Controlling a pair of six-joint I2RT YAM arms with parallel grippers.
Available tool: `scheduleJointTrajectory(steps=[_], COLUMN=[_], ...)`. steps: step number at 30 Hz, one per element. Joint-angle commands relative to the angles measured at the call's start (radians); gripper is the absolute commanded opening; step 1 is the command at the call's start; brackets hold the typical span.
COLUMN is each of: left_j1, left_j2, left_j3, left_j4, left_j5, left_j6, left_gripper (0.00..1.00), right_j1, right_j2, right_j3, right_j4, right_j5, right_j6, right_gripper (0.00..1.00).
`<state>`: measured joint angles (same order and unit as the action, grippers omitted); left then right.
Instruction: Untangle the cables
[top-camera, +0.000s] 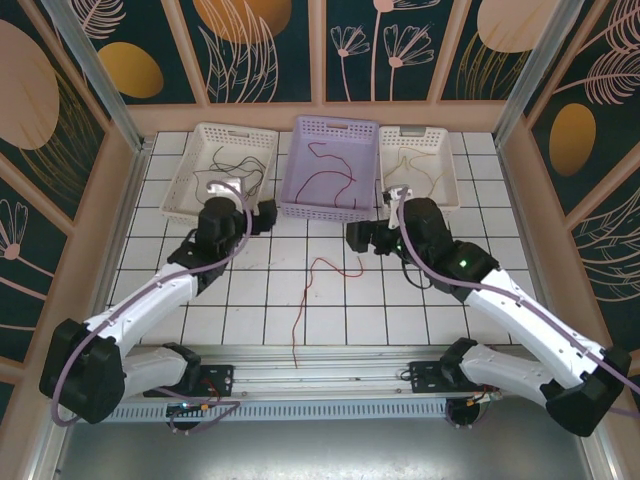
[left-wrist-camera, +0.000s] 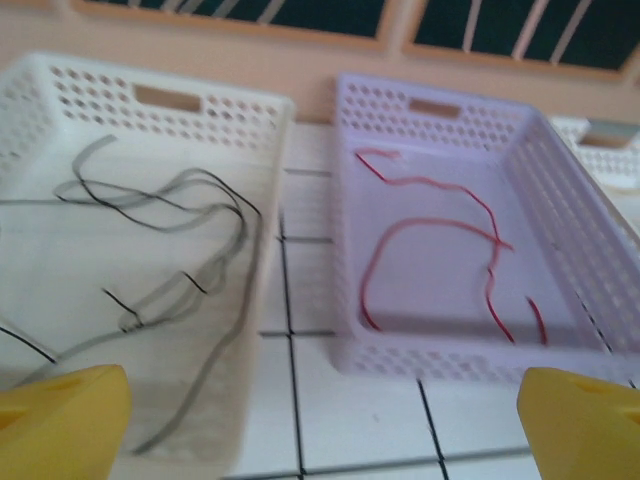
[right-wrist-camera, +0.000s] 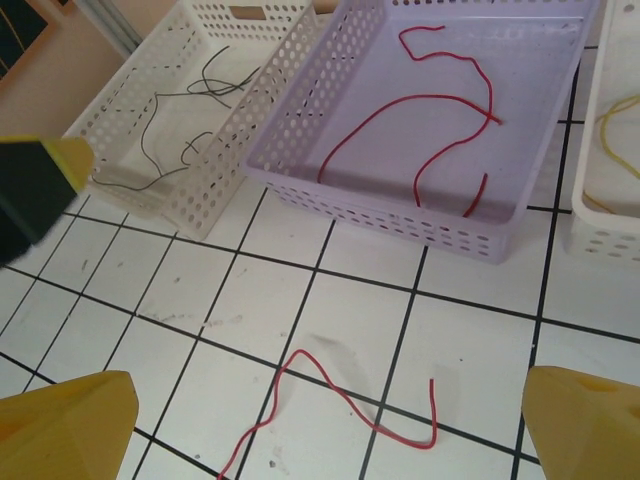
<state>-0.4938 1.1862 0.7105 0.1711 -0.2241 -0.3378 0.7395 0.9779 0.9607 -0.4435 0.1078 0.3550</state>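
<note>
Baskets stand three across at the far side of the tiled table (top-camera: 250, 305), and the purple basket (top-camera: 325, 212) sits in the middle, so let's take everything from there. Inside it, red cables (right-wrist-camera: 440, 100) lie in loose curls on the basket floor. Just left of the purple basket, a white basket (top-camera: 235, 128) holds the black cables (left-wrist-camera: 190, 190), thin loops crossing one another. Just right of the purple basket, a second white basket (top-camera: 415, 130) carries the yellow cables (top-camera: 420, 170), and the right wrist camera catches a bit of them at its edge too.

Now the one out in the open: a loose red cable (right-wrist-camera: 340, 400) lies flat on the tiles in front of the purple basket. It is kinked at its far end and trails off toward the near edge of the table.

The right gripper (right-wrist-camera: 325, 425) hovers above that kinked end, by the front right corner of the purple basket. Its fingers are spread wide with nothing between them, and the cable lies on the tile below.

Over on the other side, the left gripper (left-wrist-camera: 322, 420) hangs by the front left corner of the purple basket, facing the gap between it and the white basket. Its yellow fingertips (left-wrist-camera: 60, 425) are wide apart as well and grip nothing.
</note>
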Motion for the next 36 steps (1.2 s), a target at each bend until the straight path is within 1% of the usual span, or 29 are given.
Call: scheduleJointTrajectory(steps=[1, 3, 4, 8, 11, 14, 16, 20, 22, 27, 30, 32, 33, 36], left_j1=[-0.043, -0.055, -0.065, -0.126, -0.185, -0.239, -0.289, -0.387, -0.423, -0.473, -0.492, -0.493, -0.493, -0.495], left_j2=[0.029, 0.072, 0.086, 0.089, 0.096, 0.11, 0.139, 0.223, 0.271, 0.349, 0.361, 0.367, 0.375, 0.403], left_j3=[0.026, 0.051, 0.043, -0.026, -0.053, -0.074, -0.076, -0.053, -0.047, -0.023, -0.02, -0.02, -0.016, -0.003], left_j4=[-0.006, -0.065, -0.077, -0.056, -0.071, -0.084, -0.103, -0.18, -0.211, -0.295, -0.331, -0.341, -0.345, -0.349], left_j5=[-0.004, 0.041, 0.042, 0.045, 0.044, 0.067, 0.078, 0.051, 0.045, 0.045, 0.024, 0.021, 0.027, 0.061], left_j6=[-0.089, -0.146, -0.174, -0.216, -0.232, -0.247, -0.256, -0.274, -0.277, -0.29, -0.297, -0.288, -0.284, -0.279], left_gripper=[0.99, 0.98, 0.99, 0.99, 0.99, 0.99, 0.98, 0.96, 0.93, 0.79, 0.77, 0.73, 0.7, 0.56], right_j1=[-0.003, -0.003, -0.003, -0.005, -0.006, -0.004, -0.005, -0.005, -0.005, -0.005, -0.006, -0.005, -0.005, -0.006], right_j2=[-0.042, -0.073, -0.087, -0.134, -0.153, -0.167, -0.172, -0.173, -0.174, -0.183, -0.191, -0.194, -0.196, -0.201], right_j3=[-0.047, -0.067, -0.077, -0.105, -0.111, -0.12, -0.132, -0.145, -0.147, -0.147, -0.146, -0.144, -0.143, -0.142], right_j4=[0.009, 0.011, 0.011, 0.012, 0.006, 0.01, 0.017, 0.013, 0.007, 0.001, -0.002, -0.004, -0.002, -0.004], right_j5=[0.019, 0.019, 0.015, 0.016, 0.018, 0.012, 0.007, -0.006, -0.01, -0.018, -0.016, -0.015, -0.017, -0.017], right_j6=[0.024, 0.035, 0.041, 0.053, 0.052, 0.053, 0.056, 0.055, 0.053, 0.046, 0.041, 0.042, 0.041, 0.04], right_gripper=[0.99, 0.99, 0.99, 0.99, 0.99, 0.99, 0.99, 0.99, 0.99, 0.99, 0.99, 0.99, 0.99, 0.99])
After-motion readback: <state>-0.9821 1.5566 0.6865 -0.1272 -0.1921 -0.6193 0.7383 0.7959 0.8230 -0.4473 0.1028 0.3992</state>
